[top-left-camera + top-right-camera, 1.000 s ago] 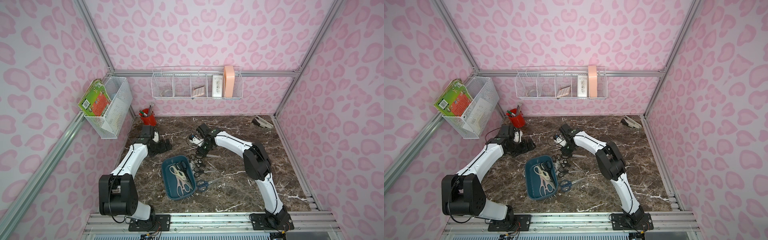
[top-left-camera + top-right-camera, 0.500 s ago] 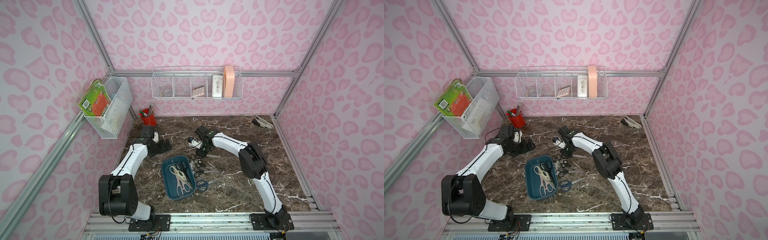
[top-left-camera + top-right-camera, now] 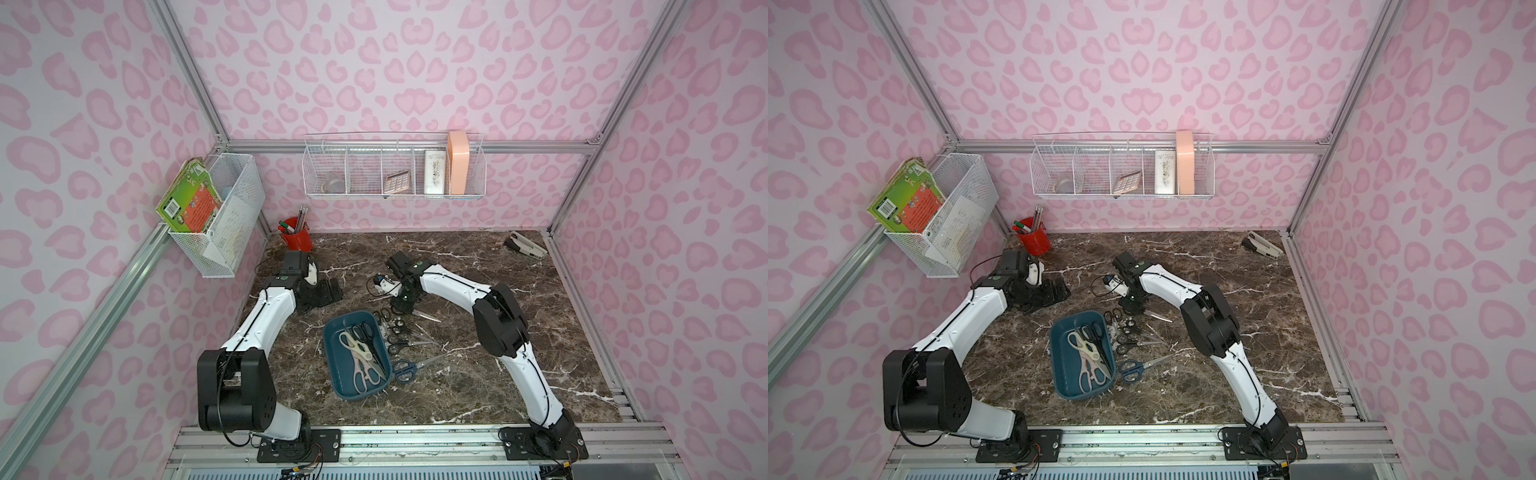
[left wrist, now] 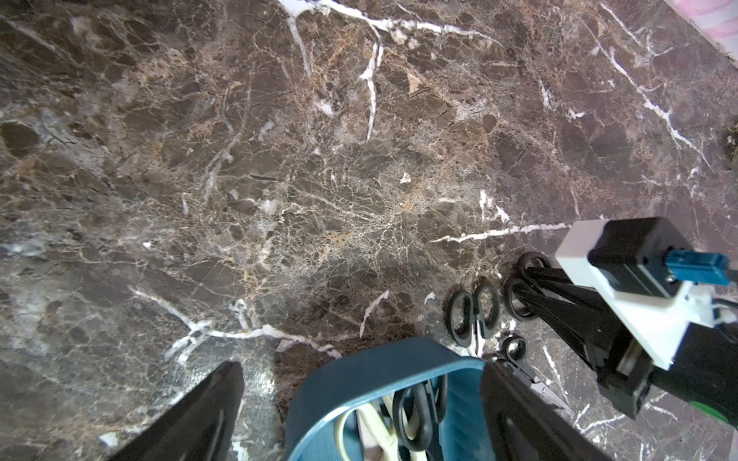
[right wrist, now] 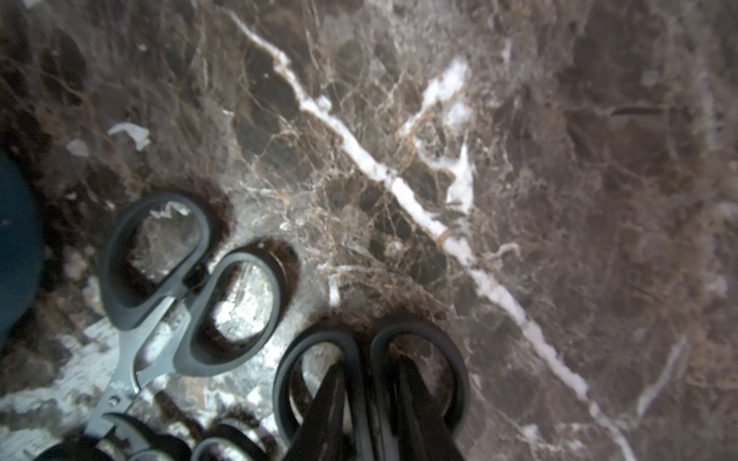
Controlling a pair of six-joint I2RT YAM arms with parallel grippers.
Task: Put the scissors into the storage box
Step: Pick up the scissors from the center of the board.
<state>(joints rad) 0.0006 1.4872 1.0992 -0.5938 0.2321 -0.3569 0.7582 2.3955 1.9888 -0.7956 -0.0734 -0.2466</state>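
The right gripper (image 5: pixel 369 375) is sitting narrow, one finger in each loop of the black-handled scissors (image 5: pixel 451 371), which are lying on the table (image 3: pixel 457 374) near the storage box (image 3: pixel 337 374). Whether it is pinching yet, I cannot tell. Closing fully before lifting is looking wise, with a neighbouring pair (image 5: pixel 159 279) lying close.

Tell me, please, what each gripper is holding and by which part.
Right gripper straddles a black scissors' handle, one finger in each loop; a firm grip cannot be told. Left gripper holds nothing.

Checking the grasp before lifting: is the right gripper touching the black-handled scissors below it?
Touching. The right wrist view shows the right gripper with a finger in each loop of the black-handled scissors, pressing the bars between.
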